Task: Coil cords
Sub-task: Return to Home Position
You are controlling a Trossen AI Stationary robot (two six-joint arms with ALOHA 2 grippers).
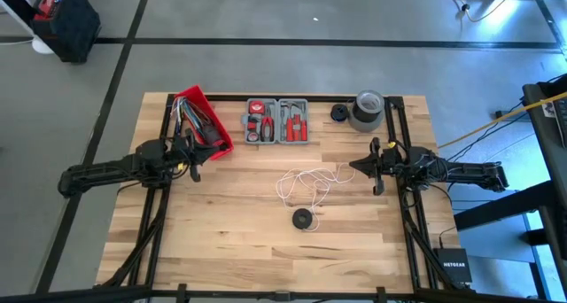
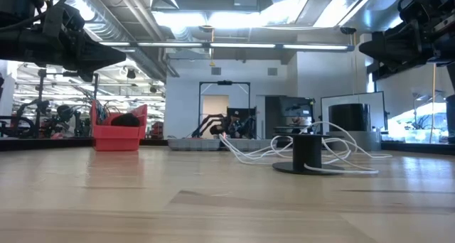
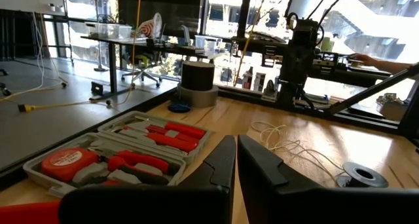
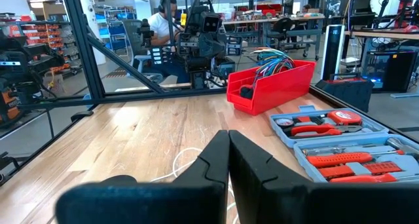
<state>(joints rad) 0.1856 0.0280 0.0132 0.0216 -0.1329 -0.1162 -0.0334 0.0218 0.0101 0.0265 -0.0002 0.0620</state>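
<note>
the white cord (image 1: 307, 181) lies in loose loops at the centre of the high view, on a pale wooden desk (image 1: 221, 241). it runs down to a black spool (image 1: 303, 219) standing just below the loops. neither pincer touches it.

the left pincer (image 1: 213, 149) sits at the frame's left, by the lower end of a red bin (image 1: 202, 117). the right pincer (image 1: 353, 167) is at centre right, just beside the loops. in each wrist view the two dark fingers are drawn together with nothing between them.

along the desk's top edge sit the red bin, a grey tool tray (image 1: 277, 121) and a grey roll of tape (image 1: 367, 111). around the desk is grey concrete floor, with a yellow cable (image 1: 478, 130) at the right.

only the low view shows the height. both arms hang in its upper corners, clear of the desk, and the spool (image 2: 308, 154) stands upright with cord (image 2: 334, 145) arching around it. it also shows a ceiling with strip lights.

the right wrist view shows coloured wires in the bin (image 4: 272, 83) and a person (image 4: 162, 22) seated beyond the desk. the left wrist view shows windows and a sleeve (image 3: 386, 63) at its upper right.
</note>
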